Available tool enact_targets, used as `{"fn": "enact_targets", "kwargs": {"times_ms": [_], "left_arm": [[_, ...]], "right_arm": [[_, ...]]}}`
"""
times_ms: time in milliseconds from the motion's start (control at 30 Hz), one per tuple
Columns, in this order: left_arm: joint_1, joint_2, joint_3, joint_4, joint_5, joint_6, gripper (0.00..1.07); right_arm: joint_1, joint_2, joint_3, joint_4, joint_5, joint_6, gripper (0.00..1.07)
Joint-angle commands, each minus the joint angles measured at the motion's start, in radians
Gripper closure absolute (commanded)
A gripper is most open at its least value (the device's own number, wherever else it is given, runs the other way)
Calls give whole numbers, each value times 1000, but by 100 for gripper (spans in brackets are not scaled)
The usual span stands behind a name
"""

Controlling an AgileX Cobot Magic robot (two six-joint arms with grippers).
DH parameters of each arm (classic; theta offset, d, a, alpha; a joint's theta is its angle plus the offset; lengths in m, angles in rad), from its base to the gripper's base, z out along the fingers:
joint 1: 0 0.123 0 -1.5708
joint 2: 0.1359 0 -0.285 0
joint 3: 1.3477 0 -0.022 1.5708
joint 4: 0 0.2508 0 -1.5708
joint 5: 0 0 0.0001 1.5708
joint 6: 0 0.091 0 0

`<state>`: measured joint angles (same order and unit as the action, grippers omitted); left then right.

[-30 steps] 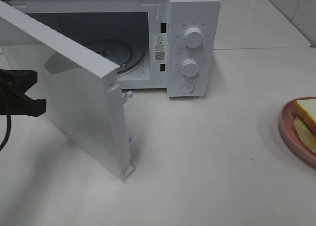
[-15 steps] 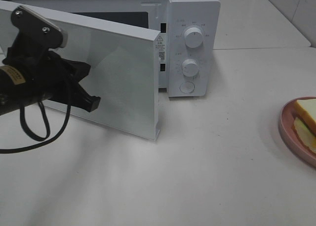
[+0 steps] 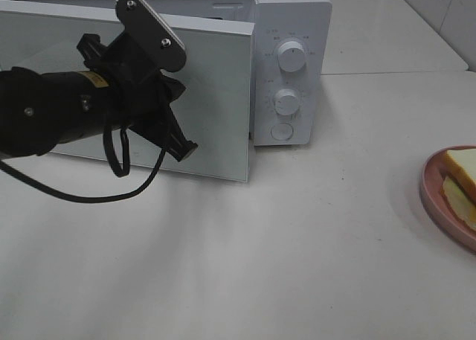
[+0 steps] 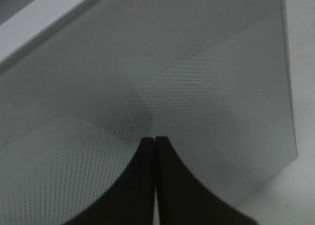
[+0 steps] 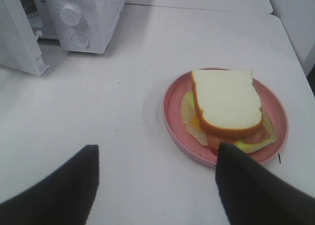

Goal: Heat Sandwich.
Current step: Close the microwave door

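Sandwich (image 5: 227, 104) sits on our pink plate (image 5: 173, 117), at four o'clock from the microwave (image 3: 290, 65): unheated. Our right gripper (image 5: 157, 185) hovers near it, gaping, empty. Left gripper (image 4: 155, 151), pinched closed on nothing, presses the door (image 3: 216, 94).

The microwave (image 3: 290, 65) stands on the table (image 3: 297, 265) at the rear, left of centre in the overhead view. Its door (image 3: 216, 94) hangs nearly shut across the front of the cavity, the free edge just beside the control panel (image 3: 291, 87), which occupies the microwave's right side. On that panel, two knobs sit one above the other, with a button (image 3: 282, 132) below them. The left tool (image 3: 182, 146) is in front of the door, at its face. The plate (image 3: 439, 206) rests on the table at the far right, well apart from the microwave. The sandwich (image 5: 226, 107) lies on the plate. The right tool (image 5: 157, 180) hovers above the table, on the near side of the plate.
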<state>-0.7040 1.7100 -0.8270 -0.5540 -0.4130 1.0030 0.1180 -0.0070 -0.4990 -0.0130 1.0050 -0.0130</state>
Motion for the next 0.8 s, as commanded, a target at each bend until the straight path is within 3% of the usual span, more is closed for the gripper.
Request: {"fn": "enact_targets", "kwargs": {"times_ms": [33,67,100,167,200,233,300,333,367,533,800], "left_arm": [[-11,18,-46,-199,-3,265,107],[-11,18,-46,-199,-3,265,107],[-11,27,-68,-301,-2,418,107],[-11,36,-85,-398,-12,576,107],[-11,36,-85,-398,-12,576,107],[-11,47,-95,-473,-52,697,107],[-11,58,-99,-517,-106,799,107],[-11,58,-99,-517,-106,799,107],[-11,74,-99,-534,-159,883,107],[-11,107,-104,-527,-247,974,107],[-11,164,-126,-457,-358,986,107]], "right_arm": [[0,-24,1,-12,-8,6,42],[0,-24,1,-12,-8,6,42],[0,-24,1,-13,-8,7,42],[0,-24,1,-14,-8,13,42],[0,-24,1,-14,-8,13,42],[0,-24,1,-14,-8,13,42],[0,-24,1,-14,-8,13,42],[0,-24,1,-14,-8,13,42],[0,-24,1,-15,-8,13,42],[0,-24,1,-16,-8,13,42],[0,-24,1,-16,-8,13,42]]}}
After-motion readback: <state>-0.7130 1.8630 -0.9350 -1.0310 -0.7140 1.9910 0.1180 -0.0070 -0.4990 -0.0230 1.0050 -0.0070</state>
